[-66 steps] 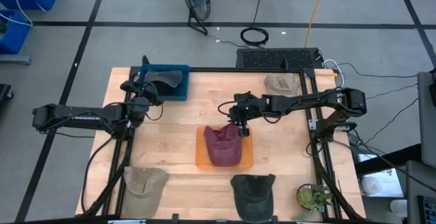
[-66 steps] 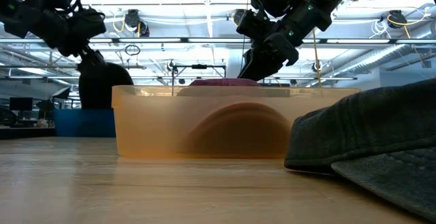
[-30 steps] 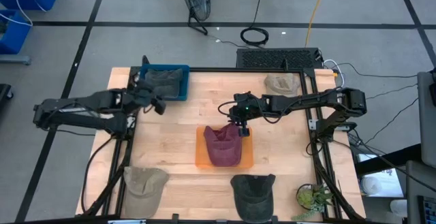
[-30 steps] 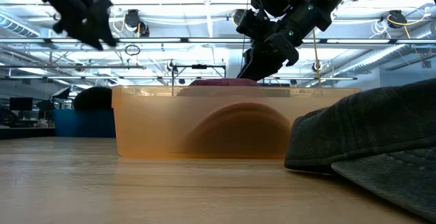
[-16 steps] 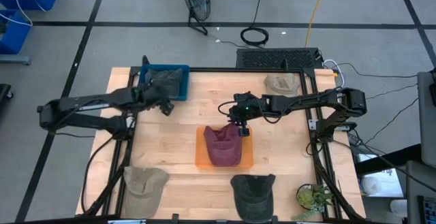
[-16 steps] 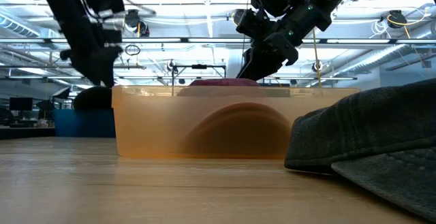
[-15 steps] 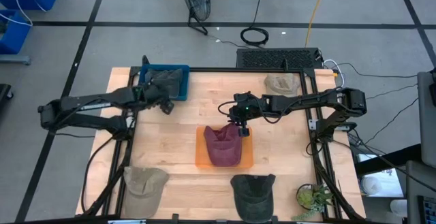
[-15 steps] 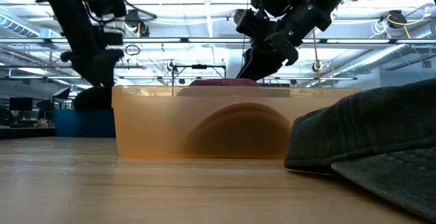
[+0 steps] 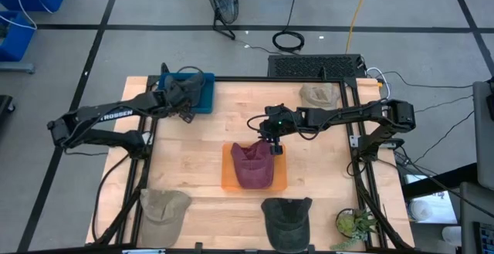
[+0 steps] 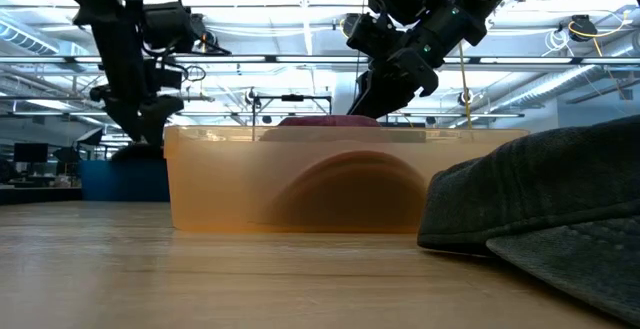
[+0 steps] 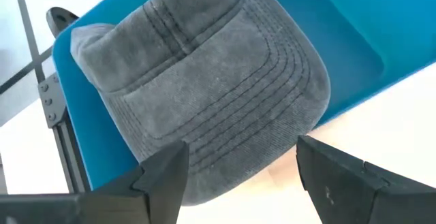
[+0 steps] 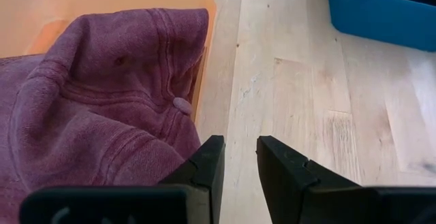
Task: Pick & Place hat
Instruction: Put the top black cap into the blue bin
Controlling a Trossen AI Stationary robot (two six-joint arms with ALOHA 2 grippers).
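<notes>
Inside rigid blue bin, soft ribbed grey corduroy hat, domed.

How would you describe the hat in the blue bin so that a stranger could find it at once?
Look at the far left corner of the wooden table, where a blue bin sits under the left gripper. The grey hat lies in it, its brim over the bin's edge. Its bin is blue; the purple hat lies in an orange one.
</notes>
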